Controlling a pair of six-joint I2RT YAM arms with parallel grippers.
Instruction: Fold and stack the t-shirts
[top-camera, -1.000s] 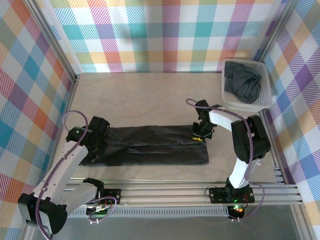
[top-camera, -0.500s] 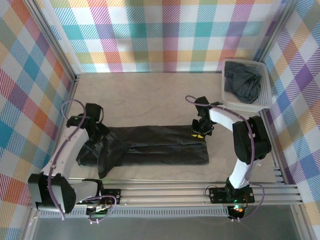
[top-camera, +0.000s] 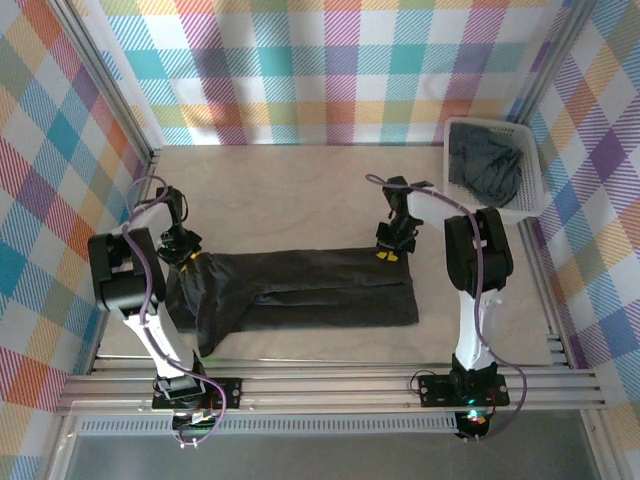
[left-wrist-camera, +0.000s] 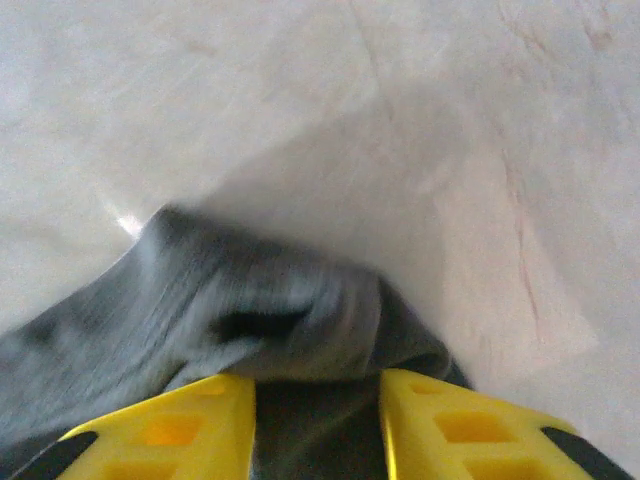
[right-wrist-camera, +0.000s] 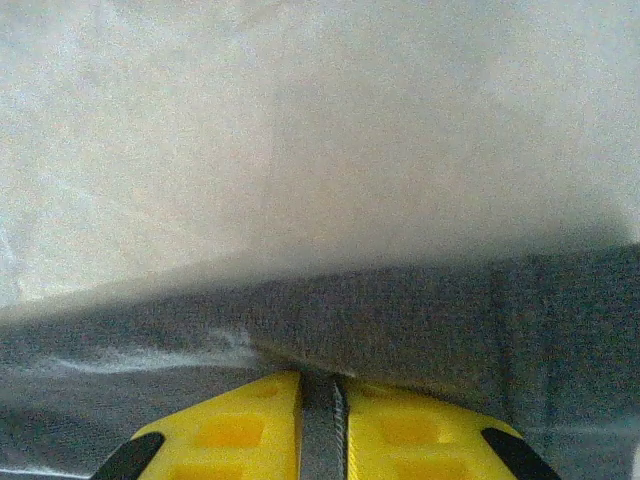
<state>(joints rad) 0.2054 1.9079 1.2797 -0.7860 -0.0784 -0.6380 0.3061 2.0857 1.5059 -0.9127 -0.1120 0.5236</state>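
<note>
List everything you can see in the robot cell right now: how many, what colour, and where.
folded t-shirt: one, charcoal-black, lying across the middle of the table
crumpled t-shirt cloth: count unclear, grey, inside the basket
basket: one, white, far right corner
table: one, beige, under everything
walls: three, pastel plaid, back and both sides
rails: several, silver, near edge
left gripper: one, yellow fingers, at the shirt's left end, cloth between them
right gripper: one, yellow fingers, pinching the shirt's far right corner
</note>
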